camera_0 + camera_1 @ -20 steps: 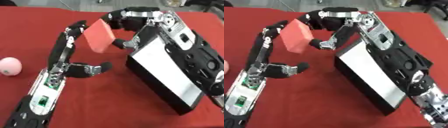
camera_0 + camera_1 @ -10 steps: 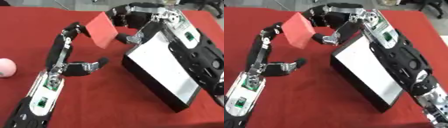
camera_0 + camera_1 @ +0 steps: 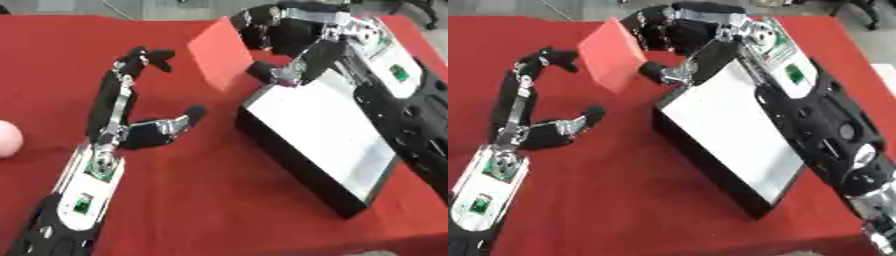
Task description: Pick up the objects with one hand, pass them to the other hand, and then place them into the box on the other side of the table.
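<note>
Your right hand [image 3: 284, 37] now carries the flat red square block [image 3: 220, 52] alone; a second ago your left hand's fingertips [image 3: 144, 55] touched the block's near-left edge. The block has moved toward the red table's [image 3: 210, 200] far edge, just beyond the far-left corner of the black box with the white floor [image 3: 319, 145]. Your left hand [image 3: 131, 125] stands apart from the block, fingers relaxed.

The pink ball [image 3: 7, 139] is cut off by the left edge of the left eye view. The far side of the red block [image 3: 611, 55] is hidden. The black box's [image 3: 289, 150] interior can be seen.
</note>
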Robot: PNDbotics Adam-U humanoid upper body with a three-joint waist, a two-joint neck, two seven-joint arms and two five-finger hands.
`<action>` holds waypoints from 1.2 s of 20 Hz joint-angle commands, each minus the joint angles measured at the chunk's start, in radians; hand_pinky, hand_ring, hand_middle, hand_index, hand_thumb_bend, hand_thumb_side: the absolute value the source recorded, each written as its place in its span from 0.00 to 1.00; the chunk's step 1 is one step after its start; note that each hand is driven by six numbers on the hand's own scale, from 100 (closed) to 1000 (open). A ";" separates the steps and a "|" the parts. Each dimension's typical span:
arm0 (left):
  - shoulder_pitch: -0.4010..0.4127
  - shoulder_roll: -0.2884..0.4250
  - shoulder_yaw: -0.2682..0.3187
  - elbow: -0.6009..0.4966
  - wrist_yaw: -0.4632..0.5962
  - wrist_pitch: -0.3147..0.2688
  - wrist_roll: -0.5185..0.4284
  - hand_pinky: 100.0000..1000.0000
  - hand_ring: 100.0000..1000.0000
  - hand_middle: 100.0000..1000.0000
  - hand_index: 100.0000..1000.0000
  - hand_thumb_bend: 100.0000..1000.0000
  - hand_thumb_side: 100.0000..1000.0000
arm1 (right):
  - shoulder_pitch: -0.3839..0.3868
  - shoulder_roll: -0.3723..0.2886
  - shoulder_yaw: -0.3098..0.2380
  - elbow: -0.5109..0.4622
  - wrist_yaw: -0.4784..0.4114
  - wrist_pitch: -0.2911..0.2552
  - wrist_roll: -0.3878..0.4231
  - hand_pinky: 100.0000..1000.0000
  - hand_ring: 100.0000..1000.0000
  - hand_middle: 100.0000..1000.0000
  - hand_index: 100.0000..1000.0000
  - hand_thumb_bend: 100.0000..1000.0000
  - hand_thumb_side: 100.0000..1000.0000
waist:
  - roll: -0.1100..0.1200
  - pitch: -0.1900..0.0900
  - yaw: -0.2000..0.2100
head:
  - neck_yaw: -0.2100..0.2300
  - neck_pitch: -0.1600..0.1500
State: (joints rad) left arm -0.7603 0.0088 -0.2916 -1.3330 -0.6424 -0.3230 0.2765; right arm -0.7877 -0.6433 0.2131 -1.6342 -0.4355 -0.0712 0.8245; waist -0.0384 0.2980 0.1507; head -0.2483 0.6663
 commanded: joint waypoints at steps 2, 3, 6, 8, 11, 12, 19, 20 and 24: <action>0.000 0.025 0.012 -0.009 0.006 0.004 0.005 0.95 0.70 0.50 0.75 0.58 0.58 | 0.026 -0.069 -0.046 -0.034 0.007 -0.023 -0.048 0.95 0.93 0.66 0.67 0.00 0.03 | 0.016 -0.052 -0.016 | -0.002 0.010; 0.004 0.031 0.013 -0.010 0.005 0.003 0.006 0.94 0.71 0.50 0.75 0.58 0.58 | 0.041 -0.078 -0.055 -0.036 0.019 -0.038 -0.069 0.95 0.93 0.66 0.67 0.00 0.03 | 0.017 -0.055 -0.022 | -0.007 0.013; 0.016 0.047 0.011 -0.010 -0.001 -0.003 0.007 0.95 0.71 0.51 0.76 0.57 0.58 | 0.083 -0.103 -0.082 -0.030 0.089 -0.089 -0.156 0.93 0.91 0.64 0.65 0.00 0.04 | 0.020 -0.063 -0.037 | -0.024 0.023; 0.022 0.052 0.009 -0.007 -0.008 -0.008 0.002 0.95 0.72 0.52 0.76 0.56 0.59 | 0.104 -0.111 -0.098 -0.018 0.152 -0.119 -0.217 0.91 0.88 0.61 0.62 0.00 0.06 | 0.022 -0.066 -0.044 | -0.033 0.026; 0.027 0.053 0.007 -0.004 -0.015 -0.013 -0.004 0.95 0.72 0.52 0.76 0.56 0.59 | 0.116 -0.114 -0.125 -0.007 0.291 -0.191 -0.352 0.86 0.81 0.54 0.57 0.00 0.09 | 0.026 -0.068 -0.051 | -0.040 0.027; 0.027 0.053 0.006 -0.004 -0.016 -0.014 -0.005 0.95 0.72 0.52 0.76 0.56 0.59 | 0.118 -0.114 -0.129 -0.004 0.346 -0.217 -0.399 0.85 0.79 0.53 0.55 0.00 0.12 | 0.027 -0.068 -0.051 | -0.042 0.026; 0.029 0.054 0.004 -0.005 -0.013 -0.016 -0.007 0.95 0.72 0.52 0.76 0.56 0.60 | 0.127 -0.115 -0.132 0.005 0.690 -0.359 -0.592 0.78 0.61 0.34 0.43 0.00 0.35 | 0.028 -0.069 -0.051 | -0.054 0.027; 0.029 0.054 0.004 -0.005 -0.012 -0.016 -0.007 0.95 0.72 0.52 0.76 0.56 0.60 | 0.128 -0.115 -0.133 0.005 0.746 -0.378 -0.612 0.76 0.58 0.31 0.41 0.00 0.41 | 0.028 -0.070 -0.050 | -0.055 0.027; 0.028 0.054 0.003 -0.008 -0.008 -0.015 -0.006 0.95 0.72 0.52 0.76 0.56 0.60 | 0.130 -0.116 -0.127 0.014 0.979 -0.456 -0.640 0.74 0.53 0.25 0.38 0.00 0.52 | 0.027 -0.070 -0.048 | -0.056 0.027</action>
State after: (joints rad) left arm -0.7206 0.0521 -0.2871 -1.3273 -0.6537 -0.3356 0.2694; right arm -0.6490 -0.7210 0.0949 -1.6158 0.4774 -0.5033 0.1941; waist -0.0209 0.2689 0.1038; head -0.3016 0.6925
